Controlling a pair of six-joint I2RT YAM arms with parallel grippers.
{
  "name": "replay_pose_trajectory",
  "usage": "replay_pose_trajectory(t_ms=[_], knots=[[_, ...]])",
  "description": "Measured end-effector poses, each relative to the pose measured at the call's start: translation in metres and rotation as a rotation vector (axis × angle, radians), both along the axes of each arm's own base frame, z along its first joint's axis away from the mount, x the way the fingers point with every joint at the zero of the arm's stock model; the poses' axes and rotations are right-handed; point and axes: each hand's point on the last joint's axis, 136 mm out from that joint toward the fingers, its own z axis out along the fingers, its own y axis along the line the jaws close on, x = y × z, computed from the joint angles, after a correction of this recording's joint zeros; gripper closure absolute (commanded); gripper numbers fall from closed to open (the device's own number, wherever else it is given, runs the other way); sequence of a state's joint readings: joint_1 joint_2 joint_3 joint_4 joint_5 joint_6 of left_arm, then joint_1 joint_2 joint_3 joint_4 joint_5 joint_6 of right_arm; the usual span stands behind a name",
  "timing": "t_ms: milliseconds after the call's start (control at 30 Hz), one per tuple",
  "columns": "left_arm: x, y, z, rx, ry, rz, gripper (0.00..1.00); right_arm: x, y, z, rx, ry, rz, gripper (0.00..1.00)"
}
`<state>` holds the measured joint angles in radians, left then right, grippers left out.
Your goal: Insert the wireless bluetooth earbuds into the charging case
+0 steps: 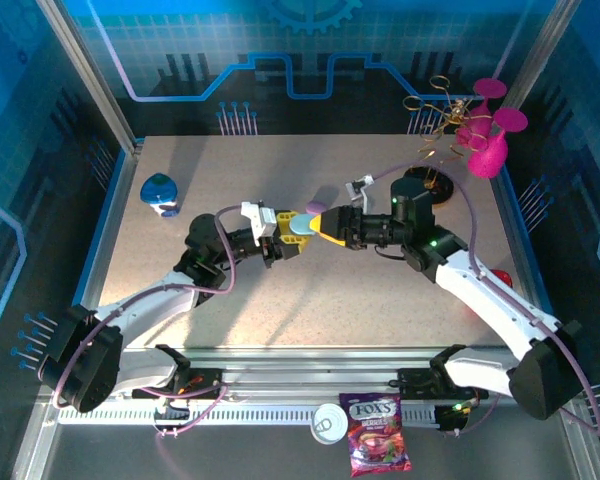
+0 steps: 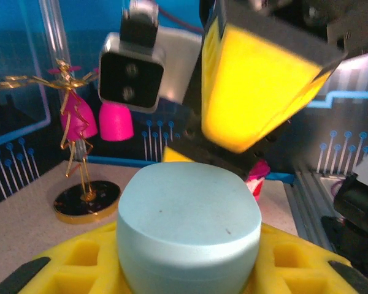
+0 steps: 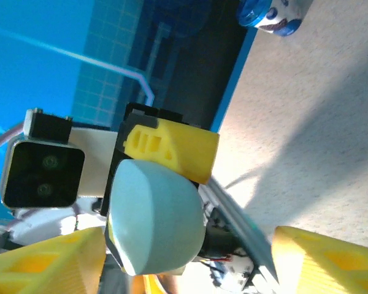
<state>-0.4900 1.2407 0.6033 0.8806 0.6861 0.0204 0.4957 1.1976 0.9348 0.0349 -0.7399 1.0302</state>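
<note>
- The left gripper (image 1: 292, 230) is clenched on the charging case (image 2: 189, 223), a pale teal pebble held off the table (image 1: 340, 300) at the centre of the top view. Its yellow fingers press the case from both sides at the bottom of the left wrist view.
- The right gripper (image 1: 328, 226) meets it from the right of the frame, jaws apart and grasping nothing. In its own wrist view one finger sits at lower left just beside the case, the other well apart at lower right.
- The case lid looks shut, and I cannot tell whether any wireless bluetooth earbuds are inside.
- Risk: the case is smooth and rounded. An off-centre push from the right gripper could twist it in the left grip or pop it out onto the table.
- Risk: if the right jaws close across body and lid together, the lid cannot lift, and the two arms would only pull against each other.
- Risk: the wrists are crowded. The right wrist camera (image 2: 132, 73) hangs close above the case, so a small misjudged move could knock the housings together.
</note>
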Motion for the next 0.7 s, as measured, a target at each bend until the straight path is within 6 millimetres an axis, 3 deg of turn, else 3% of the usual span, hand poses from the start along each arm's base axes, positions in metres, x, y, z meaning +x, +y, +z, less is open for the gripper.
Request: replay_pose_trajectory(t_ms=[167,400,567,600,700], knots=[[0.001,0.002,0.0,-0.015,0.002,0.015,0.7,0.001,0.007,0.0,0.091,0.052,0.025,0.45],[0.002,0.003,0.002,-0.023,-0.002,0.023,0.7,0.0,0.013,0.012,0.158,0.054,0.054,0.74],[0.004,0.004,0.002,-0.026,-0.005,0.035,0.66,0.002,0.014,0.013,0.172,0.063,0.053,0.8],[0.003,0.004,0.002,-0.027,-0.009,0.035,0.6,0.002,0.014,0.013,0.171,0.064,0.053,0.8],[0.002,0.004,0.001,-0.024,-0.026,0.037,0.24,0.002,0.014,0.01,0.163,0.061,0.05,0.8]])
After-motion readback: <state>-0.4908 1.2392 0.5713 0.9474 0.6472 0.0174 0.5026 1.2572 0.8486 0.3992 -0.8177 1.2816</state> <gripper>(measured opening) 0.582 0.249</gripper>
